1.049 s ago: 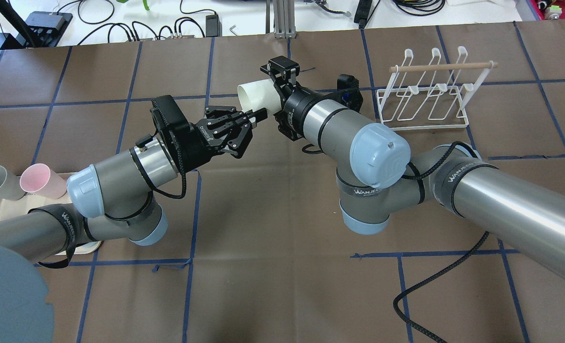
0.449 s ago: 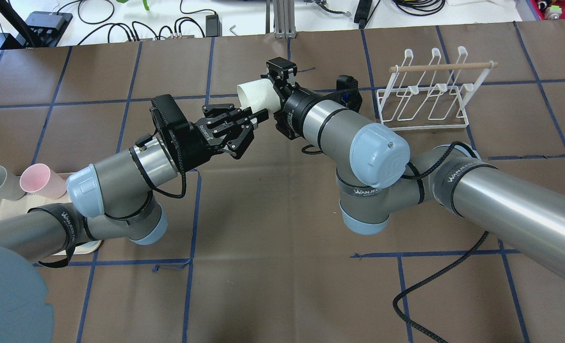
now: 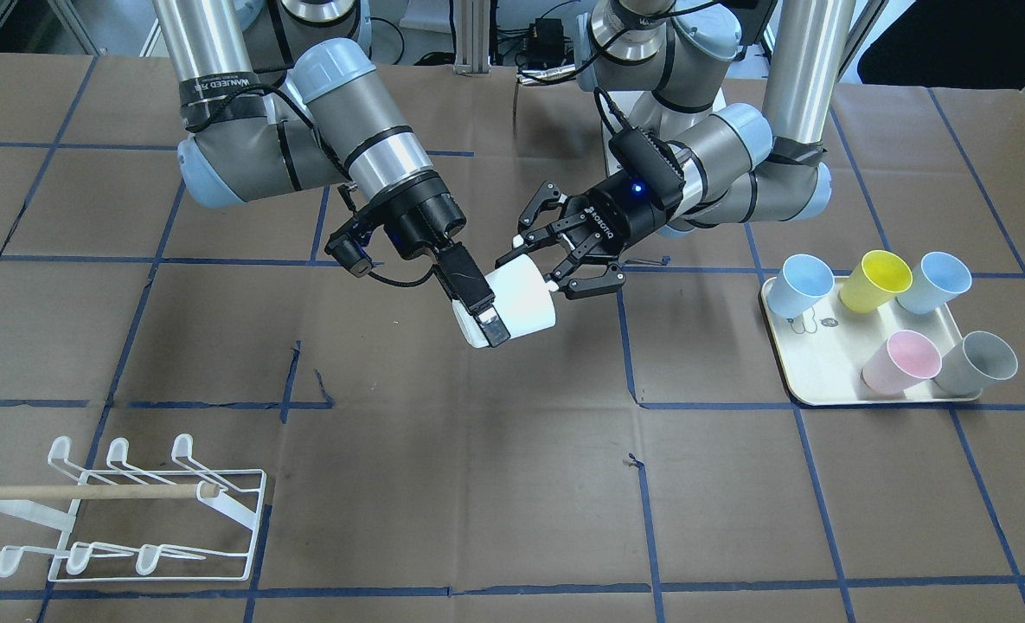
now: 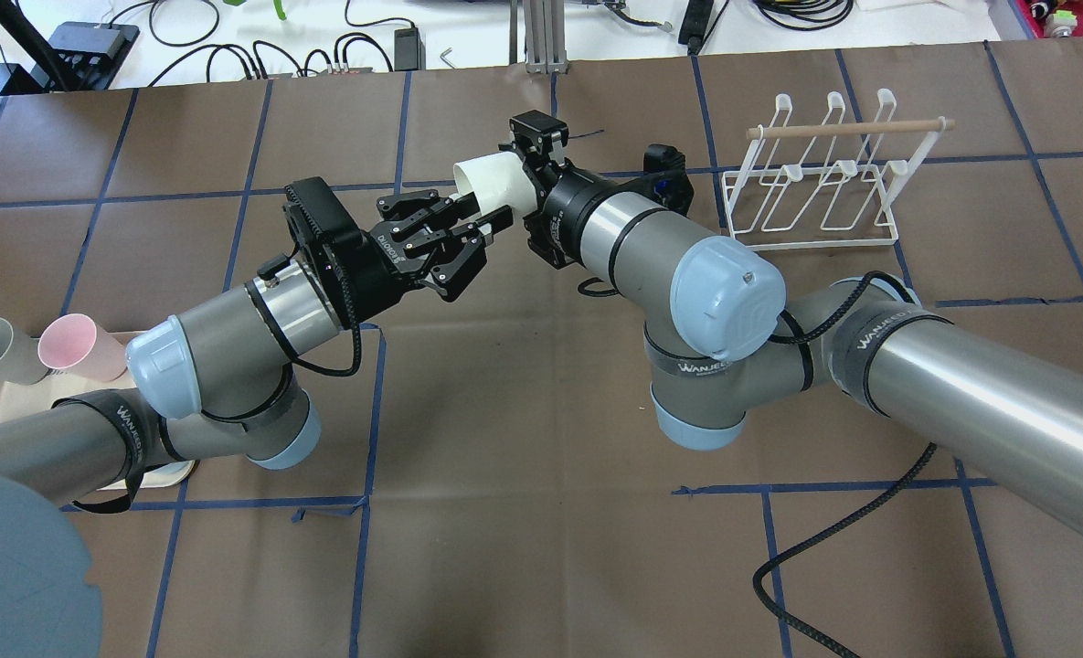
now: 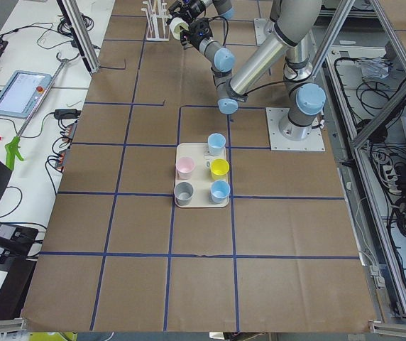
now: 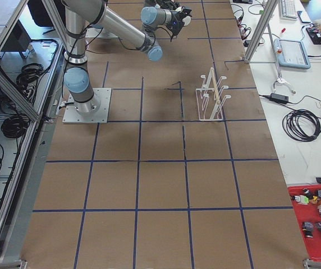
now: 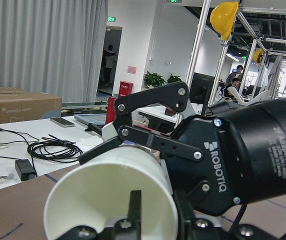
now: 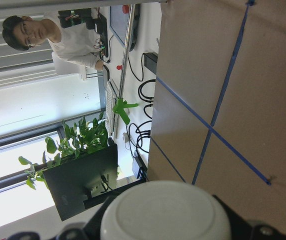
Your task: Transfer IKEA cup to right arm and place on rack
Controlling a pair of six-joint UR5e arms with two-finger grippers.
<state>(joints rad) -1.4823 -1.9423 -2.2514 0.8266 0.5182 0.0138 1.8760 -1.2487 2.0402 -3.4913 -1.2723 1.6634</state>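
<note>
Sitting pinched between right jaws, white cup (image 3: 525, 298)

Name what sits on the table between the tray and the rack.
Only bare, blue-taped brown paper lies between tray and rack, per the front-facing view.

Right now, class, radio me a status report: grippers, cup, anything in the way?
Left gripper open, fingers spread around the white cup's rim. Right gripper shut on white cup, above the table. Rack holds no cup; left gripper nearest obstacle.
</note>
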